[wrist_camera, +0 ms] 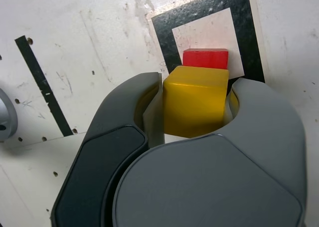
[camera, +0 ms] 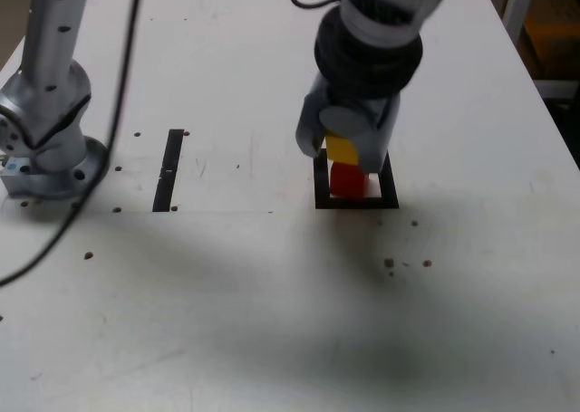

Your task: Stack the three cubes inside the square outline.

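A robot arm (camera: 376, 41) reaches down from the top of the exterior view over a white, speckled table (camera: 227, 294), its gripper (wrist_camera: 196, 100) pinching a yellow cube (wrist_camera: 194, 105) between its two curved gray fingers (wrist_camera: 269, 112). The yellow cube shows between the fingertips, with a finger against each of two opposite sides. A red cube (camera: 348, 181) sits on the white center of the square outline (camera: 362, 203), a frame of black tape on the table. In the exterior view, the yellow cube appears directly above the red one; in the wrist view, it covers part of the red cube. The fingers crowd the spot, so I cannot tell whether the two cubes touch. A straight strip of black tape (camera: 169, 169) lies well apart from the frame, toward the exterior view's left. Farther that way stands the arm's silvery base (camera: 56, 163), with dark dots scattered on the table nearby. A dark cable (camera: 114, 122) crosses the exterior view's left side, blurred, and a second, looped black cable (camera: 310, 4) shows near the top, beside the arm.
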Available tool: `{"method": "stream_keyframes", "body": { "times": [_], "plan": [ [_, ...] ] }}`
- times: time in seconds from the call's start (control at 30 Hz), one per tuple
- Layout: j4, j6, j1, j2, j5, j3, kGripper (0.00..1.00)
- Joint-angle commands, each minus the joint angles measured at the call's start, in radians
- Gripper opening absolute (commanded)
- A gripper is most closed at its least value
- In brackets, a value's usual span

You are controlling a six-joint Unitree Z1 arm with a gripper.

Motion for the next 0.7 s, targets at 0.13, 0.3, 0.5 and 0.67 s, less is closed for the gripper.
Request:
{"method": "stream_keyframes", "body": {
  "times": [0.13, 0.3, 0.5, 0.67],
  "plan": [
    [0.002, -0.002, 0.009, 0.009, 0.013, 0.011, 0.41],
    [-0.014, -0.002, 0.010, 0.012, 0.017, 0.018, 0.41],
    [-0.019, 0.001, 0.011, 0.016, 0.009, 0.019, 0.47],
    [-0.019, 0.000, 0.011, 0.026, 0.017, 0.013, 0.50]
  ]
}}
